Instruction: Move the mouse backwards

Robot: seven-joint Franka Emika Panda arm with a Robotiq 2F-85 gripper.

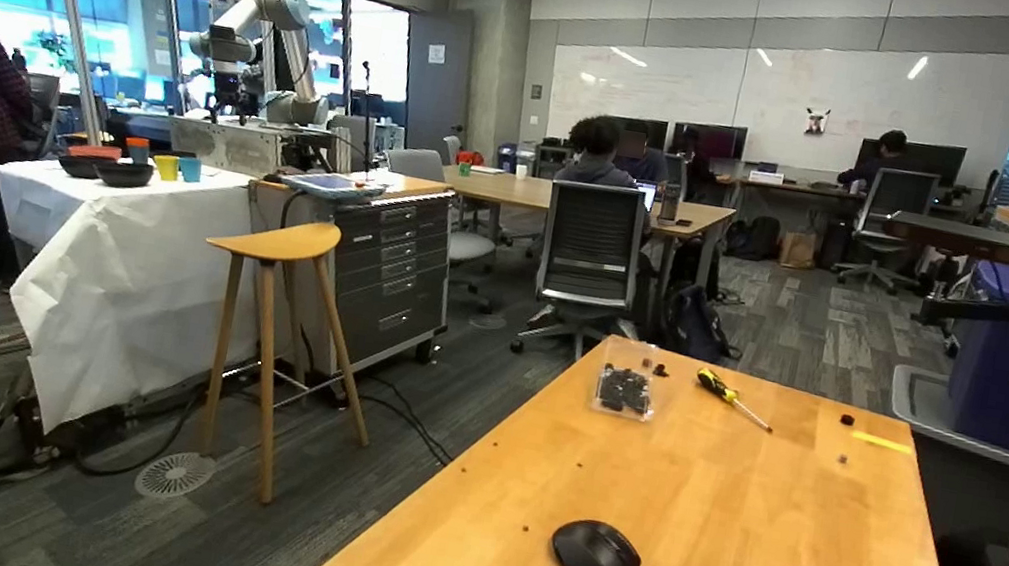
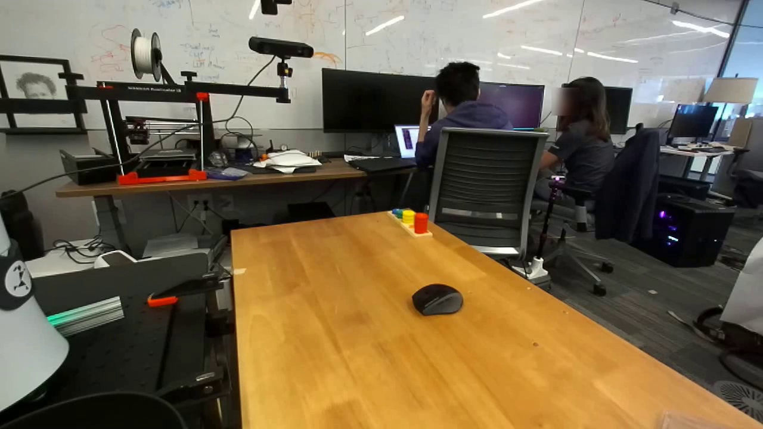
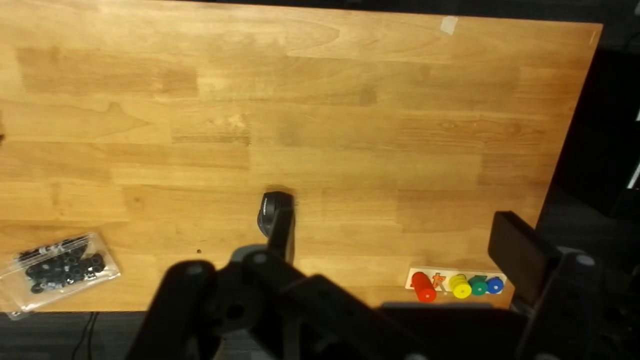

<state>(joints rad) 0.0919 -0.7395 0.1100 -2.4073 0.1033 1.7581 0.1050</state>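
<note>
The mouse (image 1: 596, 555) rests on the wooden table (image 1: 760, 526), well apart from the coloured peg toy (image 3: 460, 287). The gripper (image 3: 402, 245) holds nothing, its jaws spread wide, one jaw overlapping the mouse in the wrist view. It would likely do best to centre over the mouse, descend level to straddle it, then squeeze gently and slide it backwards.

Gripper (image 3: 392, 235), wrist view: black, matte, thick angular bars (image 3: 325, 302), small round grey bolts (image 3: 585, 260) at joints. Fingertip pads (image 3: 520, 255) dark, flat, block-shaped. Arm base (image 2: 30, 345), in an exterior view: smooth white, flaring downward; dark band (image 2: 13, 303), round pale badge (image 2: 18, 279), black line markings.
</note>
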